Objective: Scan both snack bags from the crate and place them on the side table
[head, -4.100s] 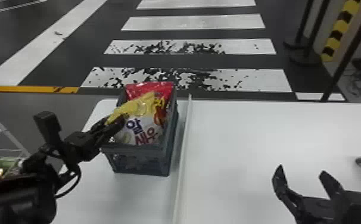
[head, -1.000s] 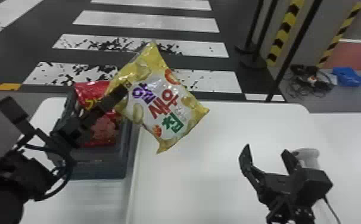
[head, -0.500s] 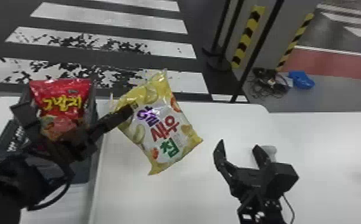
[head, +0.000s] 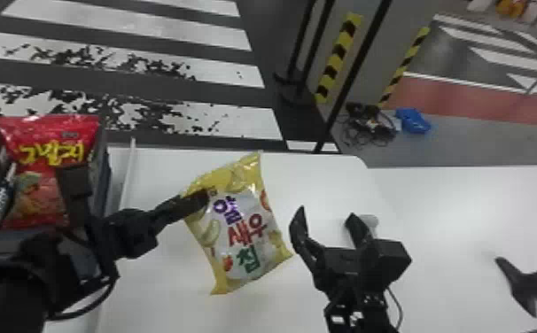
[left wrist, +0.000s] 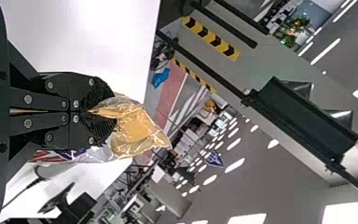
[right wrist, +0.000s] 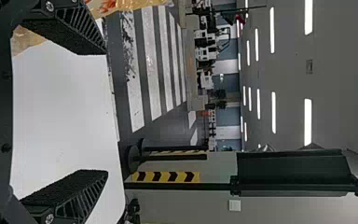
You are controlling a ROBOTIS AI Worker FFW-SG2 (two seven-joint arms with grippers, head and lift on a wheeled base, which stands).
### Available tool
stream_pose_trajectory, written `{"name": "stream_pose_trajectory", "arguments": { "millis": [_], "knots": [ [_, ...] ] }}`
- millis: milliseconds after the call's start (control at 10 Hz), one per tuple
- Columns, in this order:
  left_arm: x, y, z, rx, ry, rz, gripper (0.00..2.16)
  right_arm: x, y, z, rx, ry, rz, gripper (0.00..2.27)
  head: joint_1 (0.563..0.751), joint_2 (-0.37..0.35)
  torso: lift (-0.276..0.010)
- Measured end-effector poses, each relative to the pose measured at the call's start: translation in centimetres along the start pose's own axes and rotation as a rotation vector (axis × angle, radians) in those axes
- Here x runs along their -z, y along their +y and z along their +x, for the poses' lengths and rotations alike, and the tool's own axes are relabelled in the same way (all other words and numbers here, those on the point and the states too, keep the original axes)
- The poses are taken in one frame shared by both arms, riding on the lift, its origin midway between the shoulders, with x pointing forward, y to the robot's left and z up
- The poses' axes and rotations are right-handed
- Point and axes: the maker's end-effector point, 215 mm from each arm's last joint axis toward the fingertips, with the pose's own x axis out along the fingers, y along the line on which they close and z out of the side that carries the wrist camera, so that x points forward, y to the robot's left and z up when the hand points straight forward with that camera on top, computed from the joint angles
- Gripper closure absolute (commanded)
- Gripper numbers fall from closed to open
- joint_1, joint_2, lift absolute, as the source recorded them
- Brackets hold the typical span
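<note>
The yellow snack bag (head: 245, 234) is grasped by the left gripper (head: 201, 199) above the table (head: 148, 274), right of the crate (head: 103, 177), in which the red bag (head: 33, 133) is held. The bag is probably about to be set down on the table; it must be let go there by the left gripper, without the spread, empty right gripper (head: 326, 212).

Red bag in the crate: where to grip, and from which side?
I'd pinch the middle of the red bag's top edge from above, one finger in front, one behind. That edge looks flat and sits uppermost, while the crate's walls flank the bag, so a sideways approach looks tighter.
</note>
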Motion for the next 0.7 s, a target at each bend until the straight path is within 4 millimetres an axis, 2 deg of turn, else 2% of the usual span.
{"name": "stream_pose_trajectory", "arguments": {
  "millis": [100,200,400,500,700],
  "knots": [
    [1.3,-0.9,0.9,0.011,0.036,0.017,0.55,0.0,0.0,0.0,-0.001,0.000,0.001,0.08,0.695,-0.350,-0.095],
    [2.4,-1.7,1.4,0.024,0.066,0.023,0.00,-0.1,0.1,-0.1,-0.001,0.000,0.001,0.08,0.695,-0.350,-0.095],
    [4.7,-1.8,1.4,0.013,0.149,0.019,0.03,-0.2,0.2,-0.2,-0.004,-0.003,0.002,0.08,0.695,-0.350,-0.095],
    [5.1,-1.7,1.2,0.008,0.164,0.018,0.03,-0.3,0.3,-0.2,-0.005,-0.005,0.003,0.08,0.695,-0.350,-0.095],
    [4.4,-1.4,1.0,0.000,0.158,0.025,0.03,-0.4,0.3,-0.2,-0.006,-0.006,0.003,0.08,0.695,-0.350,-0.095]
  ]
}}
